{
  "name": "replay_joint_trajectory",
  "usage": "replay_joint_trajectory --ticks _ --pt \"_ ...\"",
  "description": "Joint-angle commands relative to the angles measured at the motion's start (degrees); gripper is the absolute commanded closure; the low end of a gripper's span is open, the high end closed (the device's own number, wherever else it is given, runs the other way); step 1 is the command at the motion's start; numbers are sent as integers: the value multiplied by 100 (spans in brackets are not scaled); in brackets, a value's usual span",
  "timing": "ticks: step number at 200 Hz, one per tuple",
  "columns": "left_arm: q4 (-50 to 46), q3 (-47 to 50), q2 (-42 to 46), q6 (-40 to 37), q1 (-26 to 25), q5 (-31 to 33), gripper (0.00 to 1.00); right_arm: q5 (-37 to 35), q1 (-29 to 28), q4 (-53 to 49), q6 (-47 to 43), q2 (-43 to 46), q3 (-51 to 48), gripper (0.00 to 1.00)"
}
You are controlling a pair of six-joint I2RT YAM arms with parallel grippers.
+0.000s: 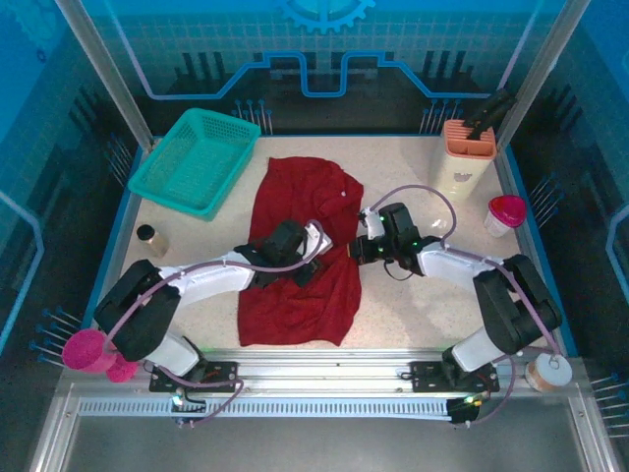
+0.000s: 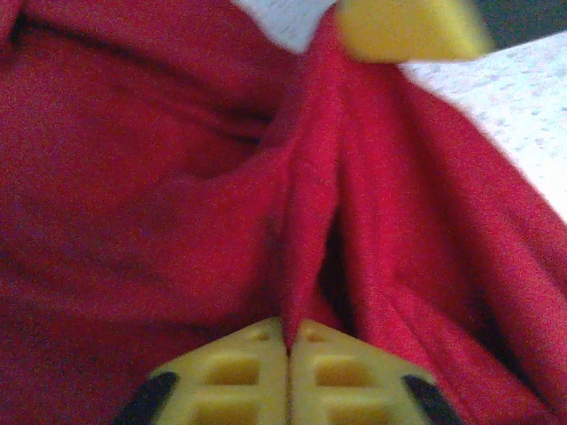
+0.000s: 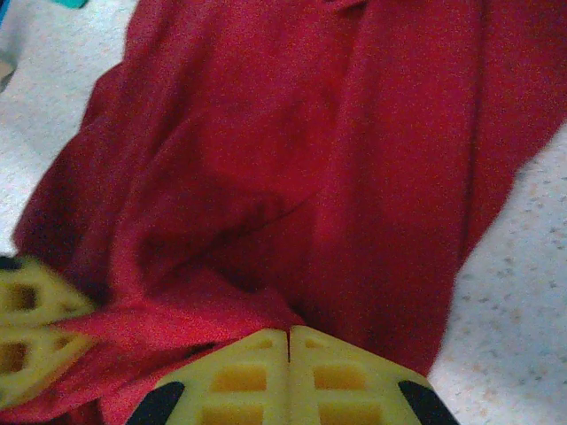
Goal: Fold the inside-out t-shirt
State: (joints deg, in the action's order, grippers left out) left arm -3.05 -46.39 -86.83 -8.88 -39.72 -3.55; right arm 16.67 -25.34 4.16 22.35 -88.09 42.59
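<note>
The inside-out t-shirt (image 1: 295,285), dark red and rumpled, lies at the middle of the speckled white surface (image 1: 423,305), its long side running from the far half toward the near edge, with a small white tag (image 1: 342,194) showing near its far right corner. I have the left hand (image 1: 313,242) raised over the middle of the shirt. In the left wrist view its yellow fingertips (image 2: 288,335) are pressed together on a raised ridge of the red cloth (image 2: 177,177) that runs straight up from them. The right hand (image 1: 362,244) sits at the shirt's right edge, just beside the left one. In its own wrist view the fingertips (image 3: 288,335) are closed flush at a bunched fold of the shirt (image 3: 310,133), though I cannot tell whether any cloth is caught between them. Bare surface shows to the right of that fold. Each wrist camera catches a yellow finger of the other hand close by. Around the shirt, a teal basket (image 1: 197,162) stands at the far left, just beside the shirt's far corner. An orange holder (image 1: 469,140) with a black tool in it stands at the far right, and a white cup with a pink lid (image 1: 504,214) sits near it. A small dark-topped jar (image 1: 147,237) stands well to the shirt's left.
</note>
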Motion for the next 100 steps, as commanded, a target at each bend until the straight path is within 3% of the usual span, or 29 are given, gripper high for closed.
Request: replay_joint_trajectory --ticks 1,31,77,89,100 --pt "81 -184 585 235 159 -1032 100 -362 109 705 -30 -137 -142 100" --pt "96 81 1361 1081 295 -2214 100 -516 72 989 -367 -329 -108 100" --pt "538 654 1631 2427 885 -3123 100 -705 -115 1947 -701 -228 -593 100" --pt "803 809 1605 2692 1029 -3208 100 -908 -181 1882 -735 -12 -680 81" --pt "871 840 1519 2920 1179 -3274 100 -1061 -293 1755 -864 294 -791 79"
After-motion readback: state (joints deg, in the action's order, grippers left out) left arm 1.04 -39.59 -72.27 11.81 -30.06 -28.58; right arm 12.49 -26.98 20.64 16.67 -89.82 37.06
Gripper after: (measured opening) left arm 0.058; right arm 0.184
